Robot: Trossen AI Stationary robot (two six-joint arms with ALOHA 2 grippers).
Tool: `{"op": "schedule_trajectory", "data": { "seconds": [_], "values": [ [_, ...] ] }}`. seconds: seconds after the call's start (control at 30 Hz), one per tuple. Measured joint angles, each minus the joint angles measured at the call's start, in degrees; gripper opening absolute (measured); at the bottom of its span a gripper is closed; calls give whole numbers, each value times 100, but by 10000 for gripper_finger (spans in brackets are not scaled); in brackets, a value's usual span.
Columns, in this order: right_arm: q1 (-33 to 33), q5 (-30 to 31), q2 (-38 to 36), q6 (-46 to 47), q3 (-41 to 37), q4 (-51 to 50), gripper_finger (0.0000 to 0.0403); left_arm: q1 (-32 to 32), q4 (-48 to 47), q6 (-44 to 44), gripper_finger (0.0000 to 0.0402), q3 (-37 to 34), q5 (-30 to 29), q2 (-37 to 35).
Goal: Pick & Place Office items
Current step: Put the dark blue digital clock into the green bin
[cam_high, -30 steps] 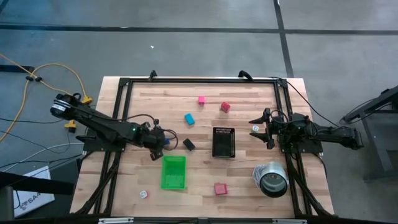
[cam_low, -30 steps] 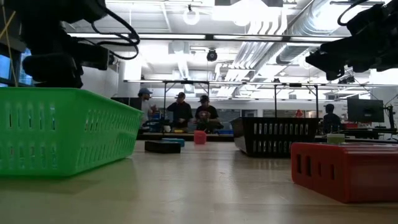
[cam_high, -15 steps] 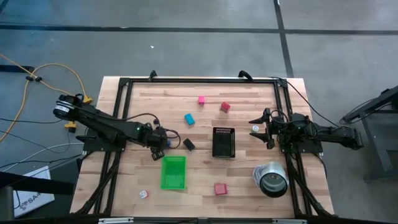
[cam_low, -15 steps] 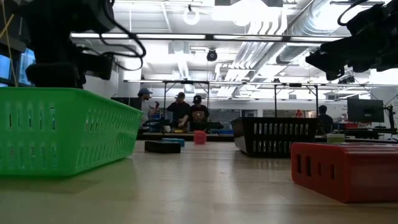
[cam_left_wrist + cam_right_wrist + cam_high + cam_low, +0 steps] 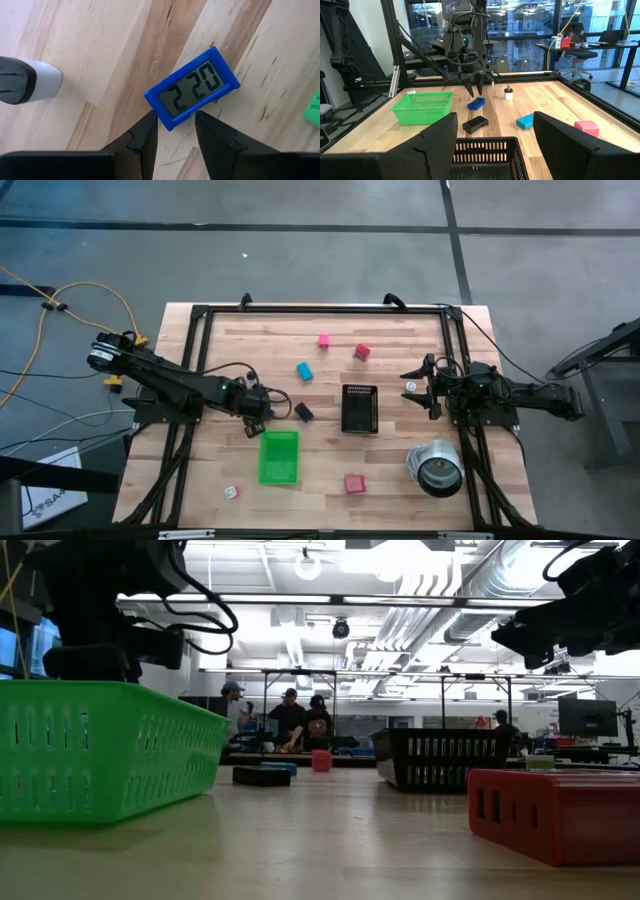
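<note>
On the left side of the bench [image 5: 400, 470]: left claw [image 5: 476, 91] partly open, gripping nothing, tips pointing down. Right under those tips, the dark blue piece [image 5: 192, 95], lying flat on the wood, number face up. Hard to tell whether touching. Green tray [image 5: 279, 457] close by, black piece [image 5: 303, 412] just beside. Over on the right: right claw [image 5: 414, 387] spread wide, with nothing in it, up off the bench. Small white piece [image 5: 410, 386] lying near its tips.
</note>
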Motion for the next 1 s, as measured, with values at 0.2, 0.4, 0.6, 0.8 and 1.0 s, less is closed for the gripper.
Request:
{"op": "schedule_trajectory", "data": {
  "seconds": [0.2, 0.4, 0.6, 0.8, 1.0],
  "values": [
    [0, 1, 1, 0, 1, 0, 248, 0, 71, -67, 127, 2, 14, 11],
    [0, 0, 1, 0, -1, 0, 248, 0, 66, -45, 169, 2, 19, 11],
    [0, 0, -1, 0, -1, 0, 248, 0, 63, 365, 204, 2, 13, 11],
    [0, 0, 1, 0, -1, 0, 248, -39, 59, 950, 219, 2, -96, 11],
    [0, 0, 0, 0, -1, 0, 248, -156, 136, 1956, 221, 4, -122, 11]
  ]
}}
